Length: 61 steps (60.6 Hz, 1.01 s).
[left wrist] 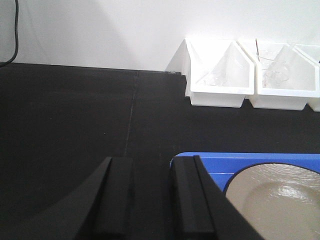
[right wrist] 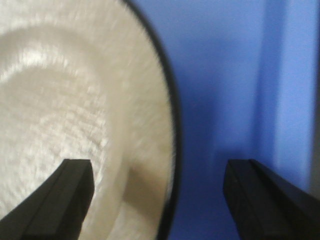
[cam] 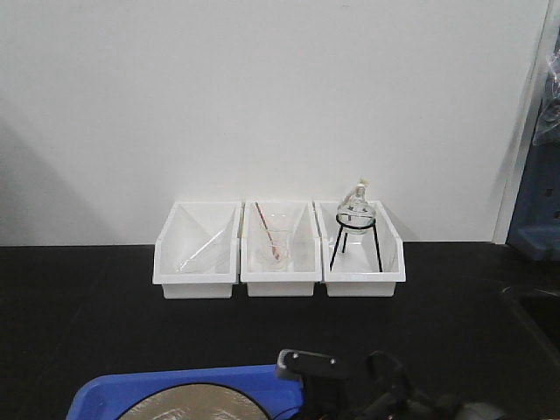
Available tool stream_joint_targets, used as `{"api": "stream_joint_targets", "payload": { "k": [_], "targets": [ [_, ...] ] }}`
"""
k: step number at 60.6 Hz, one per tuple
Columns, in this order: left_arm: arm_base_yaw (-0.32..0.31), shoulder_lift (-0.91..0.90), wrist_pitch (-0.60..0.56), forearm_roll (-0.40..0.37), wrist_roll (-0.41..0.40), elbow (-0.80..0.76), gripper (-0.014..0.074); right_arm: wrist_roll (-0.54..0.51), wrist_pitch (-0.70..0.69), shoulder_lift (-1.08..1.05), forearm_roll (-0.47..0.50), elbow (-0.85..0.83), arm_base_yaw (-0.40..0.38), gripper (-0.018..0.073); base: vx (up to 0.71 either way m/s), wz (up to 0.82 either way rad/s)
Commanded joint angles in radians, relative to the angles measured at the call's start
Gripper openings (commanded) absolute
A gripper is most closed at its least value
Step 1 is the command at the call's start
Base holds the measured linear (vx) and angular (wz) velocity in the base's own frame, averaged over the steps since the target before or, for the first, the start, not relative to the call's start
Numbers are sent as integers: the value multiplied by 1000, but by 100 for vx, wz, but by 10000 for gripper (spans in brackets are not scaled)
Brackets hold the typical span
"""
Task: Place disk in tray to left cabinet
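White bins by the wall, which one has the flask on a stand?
The rightmost bin; its round flask sits on a black tripod. The middle bin holds a beaker.

Left pincer [left wrist: 150, 167] jaws parted over the black desk [left wrist: 65, 125]. Blue tray [left wrist: 210, 162] corner just beside one finger, disk [left wrist: 275, 205] inside. White bins [left wrist: 220, 95] against the wall.

Glossy tan surface on the disk [right wrist: 65, 90], finely textured, bright with highlights, edged by a thin dark rim. Smooth bright blue plastic for the tray [right wrist: 215, 100], softly sheened. Matt black on the table [left wrist: 65, 115]. White, slightly shiny plastic for the bins [cam: 197, 284]. Clear glass for the round flask [cam: 356, 210], on a thin black metal-looking tripod [cam: 337, 249]. Matt black, plastic-looking fingers [right wrist: 65, 200] on the right gripper [right wrist: 157, 172].
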Motion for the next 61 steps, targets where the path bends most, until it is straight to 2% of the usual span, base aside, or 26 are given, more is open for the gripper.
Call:
{"api": "stream_joint_targets", "payload": {
  "k": [1,12,20,25,29,33,39,52,56,61],
  "targets": [
    [-5,10,-80,-7,-3,-35,334,-12,-37,-97,-16,-24,-63,589,0,0],
    [-5,10,-80,-7,-3,-35,334,-68,29,-207,-16,-24,-150,585,0,0],
    [-5,17,-54,-7,-3,-35,334,-212,118,-278,-29,-26,-160,585,0,0],
    [-5,44,-11,-7,-3,-35,334,-299,307,-285,-37,-72,-162,585,0,0],
    [-5,84,38,-7,-3,-45,335,-331,516,-261,-63,-139,-161,585,0,0],
    [-5,132,84,-7,-3,-74,335,-370,602,-238,-98,-204,-161,585,0,0],
    [-5,225,161,-15,-3,-146,335,-375,614,-207,-97,-268,-161,585,0,0],
    [-5,489,349,-21,-2,-322,335,-378,631,-92,-16,-313,-161,585,0,0],
    [-5,564,358,-44,8,-357,335,-399,613,-47,19,-313,-161,585,0,0],
    [-5,649,354,-110,74,-391,335,-430,580,-12,70,-313,-163,585,0,0]
  ]
}}
